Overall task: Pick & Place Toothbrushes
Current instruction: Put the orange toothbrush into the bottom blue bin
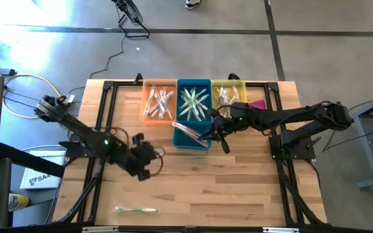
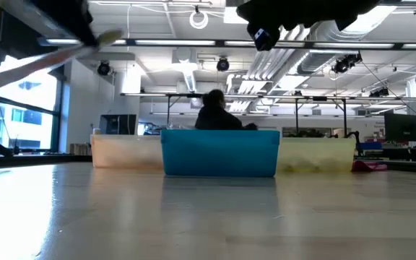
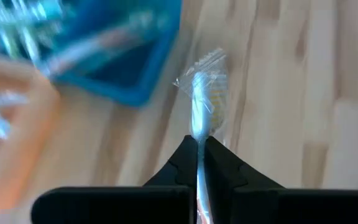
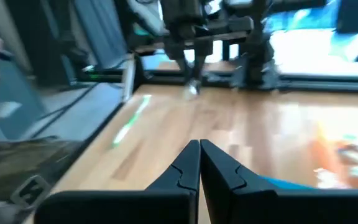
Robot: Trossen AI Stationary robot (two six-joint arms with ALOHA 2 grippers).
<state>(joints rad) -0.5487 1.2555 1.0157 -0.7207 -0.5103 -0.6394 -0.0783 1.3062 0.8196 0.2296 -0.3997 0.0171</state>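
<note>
Wooden planks are forming the table [image 1: 238,188], and three bins are standing in a row along its far edge: an orange bin [image 1: 158,102], a blue bin [image 1: 194,103] and a yellow bin [image 1: 228,94], each holding a loose heap of wrapped toothbrushes [image 1: 194,102]. A second blue bin [image 1: 192,137] is sitting just in front of the middle one, with a few wrapped toothbrushes lying across its top. A pink cloth [image 1: 257,103] is showing beside the yellow bin.

The left gripper [image 1: 149,165] is hovering over the middle of the table, on its left half, and its fingers [image 3: 185,165] are pressing together on a single wrapped toothbrush [image 3: 199,102]. In the left wrist view the brush head is sticking out beyond the fingertips inside its clear wrapper, above bare wood, with the corner of a blue bin and the orange bin nearby.

The right gripper [image 1: 223,144] is hanging just beside the front blue bin, on its right side, with its fingers [image 4: 188,163] pressed together on nothing.

One more toothbrush with a green handle [image 1: 135,209] is lying flat near the table's front edge, well apart from the bins and both grippers.

In the low view a person [image 2: 217,112] is sitting in the room behind the bins.
</note>
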